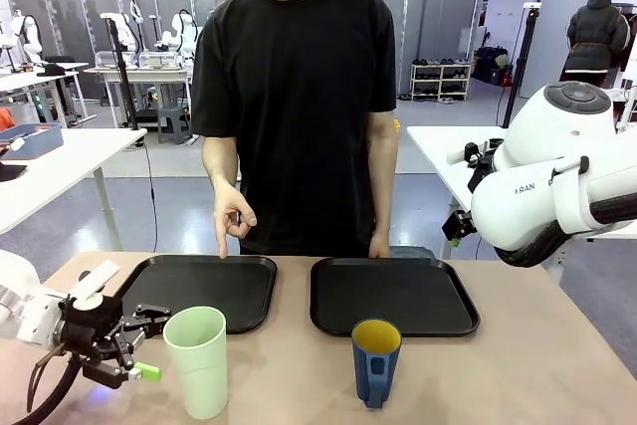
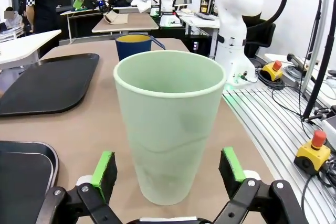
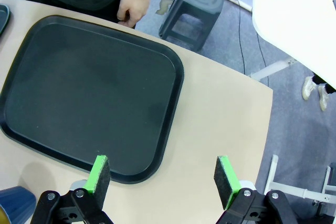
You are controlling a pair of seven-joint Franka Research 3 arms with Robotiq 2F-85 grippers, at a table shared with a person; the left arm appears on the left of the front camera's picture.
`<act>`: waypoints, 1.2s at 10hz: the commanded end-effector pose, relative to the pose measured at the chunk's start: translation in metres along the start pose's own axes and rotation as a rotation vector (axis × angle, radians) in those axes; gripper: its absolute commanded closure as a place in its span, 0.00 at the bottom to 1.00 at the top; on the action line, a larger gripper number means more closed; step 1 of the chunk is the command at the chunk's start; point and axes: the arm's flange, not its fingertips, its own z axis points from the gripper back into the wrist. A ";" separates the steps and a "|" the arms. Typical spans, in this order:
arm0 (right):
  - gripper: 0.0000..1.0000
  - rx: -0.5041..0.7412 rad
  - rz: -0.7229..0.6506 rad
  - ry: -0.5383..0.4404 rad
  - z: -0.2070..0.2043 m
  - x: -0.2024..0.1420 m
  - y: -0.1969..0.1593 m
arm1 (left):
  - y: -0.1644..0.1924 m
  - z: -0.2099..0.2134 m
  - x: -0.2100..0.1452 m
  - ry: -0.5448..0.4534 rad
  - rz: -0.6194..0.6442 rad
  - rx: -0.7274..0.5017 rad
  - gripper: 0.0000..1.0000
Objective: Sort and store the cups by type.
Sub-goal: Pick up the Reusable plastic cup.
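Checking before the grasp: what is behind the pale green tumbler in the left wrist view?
The dark blue cup, yellow inside, stands behind the pale green tumbler, whose rim hides its base.

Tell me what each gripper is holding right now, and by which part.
Nothing is held. The left gripper has open jaws, pads clear of the green tumbler; the right gripper is open too.

Your right arm is built of glossy white rounded shells with grey "FRAN" lettering and a black joint band. The left gripper is black, with bolted linkage fingers, bright green pads at the tips, and a black cable looping behind it.
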 end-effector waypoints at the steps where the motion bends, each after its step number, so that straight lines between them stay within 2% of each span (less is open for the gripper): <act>1: 0.00 -0.002 -0.001 0.001 -0.001 0.000 -0.001 | -0.002 -0.012 -0.023 0.013 -0.031 -0.009 0.00; 6: 0.00 -0.002 -0.001 0.001 -0.001 0.000 -0.001 | 0.004 -0.026 -0.023 0.018 -0.032 -0.041 0.00; 12: 0.00 -0.002 -0.001 0.001 -0.001 0.000 -0.001 | 0.014 -0.046 -0.035 -0.019 -0.033 -0.089 0.00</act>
